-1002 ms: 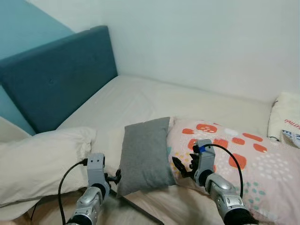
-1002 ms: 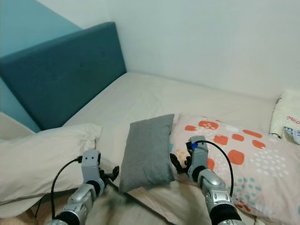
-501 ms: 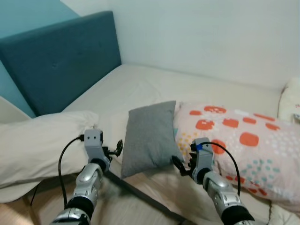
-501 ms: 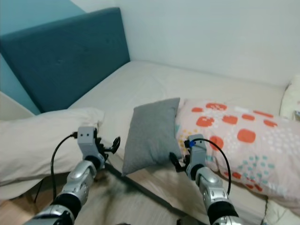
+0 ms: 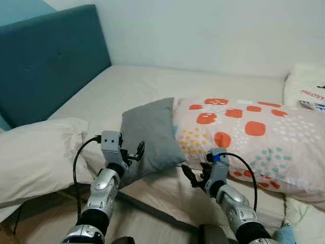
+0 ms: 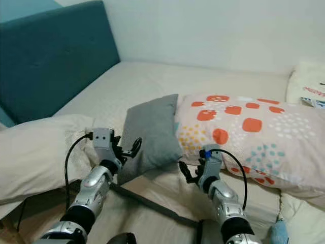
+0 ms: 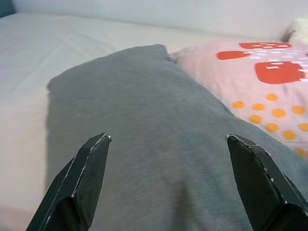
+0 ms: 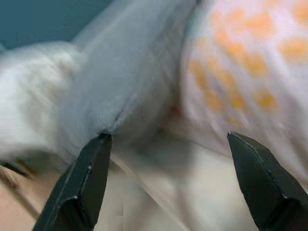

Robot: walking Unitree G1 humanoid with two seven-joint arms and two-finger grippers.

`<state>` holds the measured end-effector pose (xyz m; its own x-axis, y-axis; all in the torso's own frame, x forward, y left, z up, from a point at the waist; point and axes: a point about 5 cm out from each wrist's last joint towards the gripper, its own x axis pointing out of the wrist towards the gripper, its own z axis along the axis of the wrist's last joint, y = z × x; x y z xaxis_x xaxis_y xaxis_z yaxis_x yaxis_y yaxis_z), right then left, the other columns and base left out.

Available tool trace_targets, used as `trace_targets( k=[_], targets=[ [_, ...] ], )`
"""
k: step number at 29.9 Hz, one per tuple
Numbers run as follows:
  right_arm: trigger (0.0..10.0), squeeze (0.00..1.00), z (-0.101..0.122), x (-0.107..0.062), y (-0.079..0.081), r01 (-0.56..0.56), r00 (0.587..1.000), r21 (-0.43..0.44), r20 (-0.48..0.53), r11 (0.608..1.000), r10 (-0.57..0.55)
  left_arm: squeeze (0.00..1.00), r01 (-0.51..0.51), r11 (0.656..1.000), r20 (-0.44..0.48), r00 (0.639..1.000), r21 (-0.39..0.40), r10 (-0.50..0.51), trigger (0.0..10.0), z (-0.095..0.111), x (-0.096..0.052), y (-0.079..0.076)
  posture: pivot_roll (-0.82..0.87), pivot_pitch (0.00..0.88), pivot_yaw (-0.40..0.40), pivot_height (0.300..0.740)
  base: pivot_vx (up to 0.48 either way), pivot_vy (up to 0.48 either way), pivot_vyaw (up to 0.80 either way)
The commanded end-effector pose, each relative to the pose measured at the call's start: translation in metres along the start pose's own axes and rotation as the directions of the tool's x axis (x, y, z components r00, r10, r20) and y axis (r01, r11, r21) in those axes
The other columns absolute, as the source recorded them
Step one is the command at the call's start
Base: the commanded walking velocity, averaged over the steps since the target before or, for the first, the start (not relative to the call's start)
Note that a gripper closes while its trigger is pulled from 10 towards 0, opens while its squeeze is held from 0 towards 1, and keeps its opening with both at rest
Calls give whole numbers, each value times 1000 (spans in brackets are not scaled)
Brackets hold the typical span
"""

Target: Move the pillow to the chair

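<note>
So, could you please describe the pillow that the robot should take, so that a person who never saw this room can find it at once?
Start at the bed with the blue headboard. Three pillows lie in a row: a big cream pillow on the white chair beside the bed, a long patterned pillow with orange spots, and the grey pillow between them. It is the smallest and the only plain grey one.

Grey pillow (image 5: 150, 129), plain, no pattern. Long pillow (image 5: 254, 134) beside it: pale pink, printed with red-orange blocks, orange dots and teal dots. Cream pillow (image 5: 35, 160) seen at the left. Bed (image 5: 152, 84) sheet off-white; headboard (image 5: 45, 58) dark teal; wall (image 5: 203, 30) white. Silver arms, black fingers on left claw (image 5: 136, 151) and right claw (image 5: 192, 178); blue tag noted on the right wrist.
</note>
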<state>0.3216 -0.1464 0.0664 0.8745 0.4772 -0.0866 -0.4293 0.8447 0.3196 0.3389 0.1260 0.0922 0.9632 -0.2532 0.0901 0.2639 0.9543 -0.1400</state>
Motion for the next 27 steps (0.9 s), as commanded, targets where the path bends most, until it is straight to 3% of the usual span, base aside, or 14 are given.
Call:
trace_targets(
  k=[1,10,17,22,23,27],
  targets=[
    [10000,0,14,8,16,-117,989,59,94,991,111,0,6,1000,-11,1000,6,-6,10000,-3,-3,-1,-25,0,89,576,0,0,0],
    [10000,0,23,17,22,-140,984,126,130,982,124,0,12,1000,-7,1000,5,-12,10000,-3,-5,-5,-17,9,85,576,0,0,0],
    [10000,0,11,35,30,-52,999,115,0,992,52,0,-15,1000,42,999,4,15,10000,9,-12,-1,31,65,77,576,0,0,0],
    [10000,0,9,43,39,-66,996,144,-52,987,74,0,-24,1000,66,998,11,23,10000,16,-18,1,57,93,74,576,0,0,0],
    [10000,0,5,46,42,-67,991,124,-105,990,80,0,-26,1000,73,997,16,25,10000,20,-20,1,70,109,72,576,0,0,0],
    [10000,0,3,47,45,-84,988,146,-119,986,102,0,-28,999,82,996,19,27,10000,23,-21,2,73,111,69,576,0,0,0]
  ],
)
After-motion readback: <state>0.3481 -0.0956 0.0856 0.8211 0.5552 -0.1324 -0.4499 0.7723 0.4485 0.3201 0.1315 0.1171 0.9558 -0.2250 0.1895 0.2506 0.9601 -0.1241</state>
